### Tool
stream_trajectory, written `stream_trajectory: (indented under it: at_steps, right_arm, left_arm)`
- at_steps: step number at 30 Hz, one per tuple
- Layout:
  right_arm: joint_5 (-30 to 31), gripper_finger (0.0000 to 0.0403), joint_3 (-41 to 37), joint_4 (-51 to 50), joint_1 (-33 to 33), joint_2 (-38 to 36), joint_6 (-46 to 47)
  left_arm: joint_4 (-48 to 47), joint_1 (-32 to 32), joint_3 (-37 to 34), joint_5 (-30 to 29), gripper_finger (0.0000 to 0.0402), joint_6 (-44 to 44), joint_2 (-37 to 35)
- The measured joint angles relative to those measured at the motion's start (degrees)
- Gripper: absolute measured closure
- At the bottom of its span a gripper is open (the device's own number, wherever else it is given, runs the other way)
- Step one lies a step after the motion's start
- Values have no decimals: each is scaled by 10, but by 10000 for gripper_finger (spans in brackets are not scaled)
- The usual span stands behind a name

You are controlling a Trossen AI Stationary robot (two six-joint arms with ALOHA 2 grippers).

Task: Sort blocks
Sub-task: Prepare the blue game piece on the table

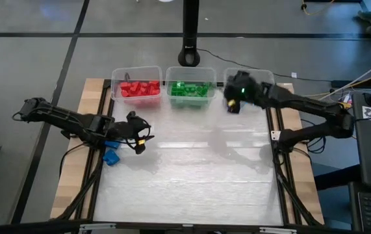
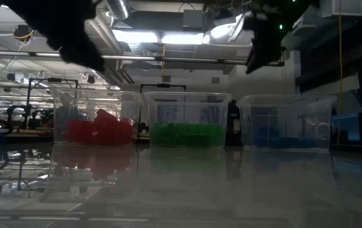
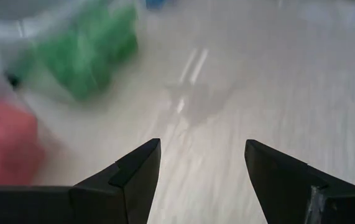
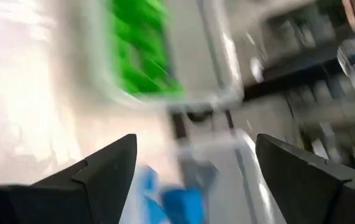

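Note:
Red blocks (image 1: pixel 140 88) fill the left clear bin and green blocks (image 1: pixel 190 90) the middle one, both at the table's far edge. Blue blocks (image 4: pixel 176 204) lie in the right bin (image 2: pixel 285 123). A few blue blocks (image 1: pixel 112 156) lie on the table under my left arm. My left gripper (image 1: pixel 141 140) hangs open and empty over the table's left part, near the bins; it also shows in the left wrist view (image 3: pixel 202 168). My right gripper (image 1: pixel 232 99) is open and empty, high above the near left corner of the right bin; it also shows in the right wrist view (image 4: pixel 196 168).
The three clear bins stand side by side along the far edge (image 2: pixel 186 120). A dark post (image 1: pixel 189 45) rises behind them. The white table top (image 1: pixel 191 175) lies bare in the middle and near part. Cables and gear lie off the table's right side.

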Motion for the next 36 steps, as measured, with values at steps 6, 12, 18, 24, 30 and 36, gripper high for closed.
stream_trajectory:
  at_steps: [6,12,18,24,30,36]
  right_arm:
    - [-15,77,-29,48,140,10,2]
    - [-15,77,-102,154,237,34,2]
    - [-14,77,-163,244,283,72,4]
    - [-14,77,-192,313,291,113,20]
    - [-15,77,-195,334,290,143,21]
    - [-25,77,-195,346,290,152,22]
  left_arm:
    - [-89,-7,0,29,178,-73,21]
    - [-160,-25,6,37,178,-124,78]
    - [-307,-23,53,60,185,-221,156]
    - [-448,12,67,124,232,-286,240]
    - [-511,41,67,146,297,-295,302]
    - [-530,46,65,164,363,-296,324]
